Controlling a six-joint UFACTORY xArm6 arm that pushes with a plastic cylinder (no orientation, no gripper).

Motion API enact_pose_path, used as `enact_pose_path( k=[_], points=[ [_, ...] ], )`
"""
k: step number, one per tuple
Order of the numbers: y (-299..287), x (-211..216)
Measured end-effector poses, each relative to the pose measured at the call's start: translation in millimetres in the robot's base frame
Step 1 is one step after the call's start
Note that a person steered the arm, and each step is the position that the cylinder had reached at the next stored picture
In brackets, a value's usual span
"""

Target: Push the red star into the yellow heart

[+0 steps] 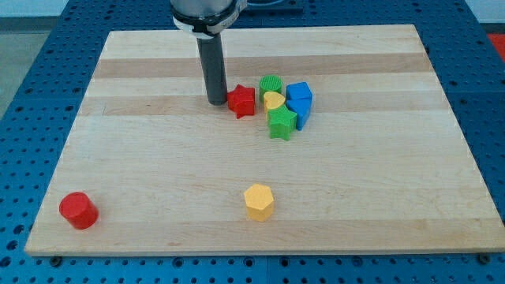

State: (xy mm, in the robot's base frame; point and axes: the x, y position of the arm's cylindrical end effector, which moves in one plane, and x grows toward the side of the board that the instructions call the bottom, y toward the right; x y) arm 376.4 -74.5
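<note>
The red star [243, 101] lies near the middle of the wooden board, a little above centre. The yellow heart [273, 100] sits just to its right with a small gap between them. My tip [217, 102] stands right against the red star's left side, touching or nearly touching it. The heart is packed into a cluster with a green cylinder [271, 84] above it, a green star [282, 122] below it, and two blue blocks [300, 92] [301, 111] on its right.
A yellow hexagon block [259, 201] lies toward the view's bottom centre. A red cylinder [78, 210] stands at the bottom left near the board's edge [47, 237]. A blue perforated table surrounds the board.
</note>
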Motion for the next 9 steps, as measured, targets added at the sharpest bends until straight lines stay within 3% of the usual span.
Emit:
enact_pose_path(
  k=[9],
  points=[
    [20, -7]
  ],
)
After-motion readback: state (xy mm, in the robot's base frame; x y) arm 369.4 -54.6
